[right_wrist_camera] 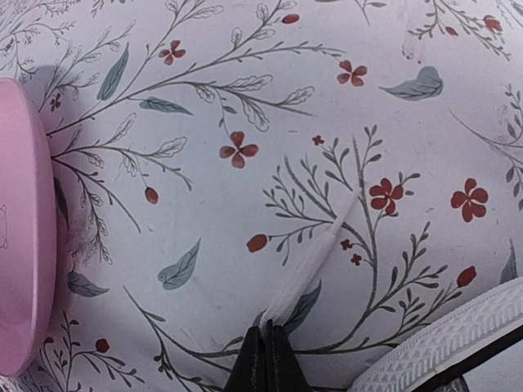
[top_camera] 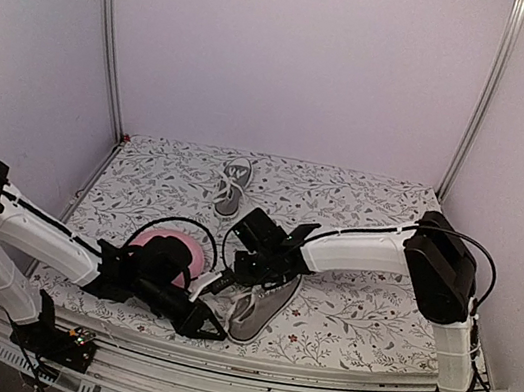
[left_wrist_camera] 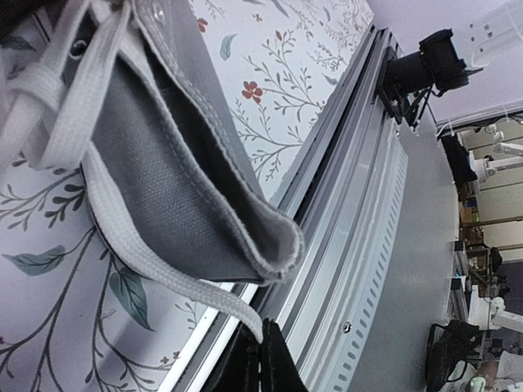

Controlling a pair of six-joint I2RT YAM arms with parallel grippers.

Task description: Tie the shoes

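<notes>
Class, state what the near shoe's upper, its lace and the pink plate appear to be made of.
The shoe upper looks like woven canvas, matte: weave and stitched edge show. The lace: flat white woven fabric, perhaps cotton. The pink plate: smooth, faint sheen, likely plastic, possibly glazed ceramic.

Soft, even light falls from above, giving the walls (top_camera: 296,60) a faint lilac cast. The arms (top_camera: 354,248) throw only pale, blurred shadows on the flowered cloth (top_camera: 353,314). In the left wrist view the grey shoe (left_wrist_camera: 163,180) is sharp and its lace (left_wrist_camera: 73,122) bright. The room (left_wrist_camera: 482,245) beyond looks hazy and over-bright at the top right. The right wrist view is crisp, with a soft shadow beside the plate (right_wrist_camera: 20,229).
</notes>
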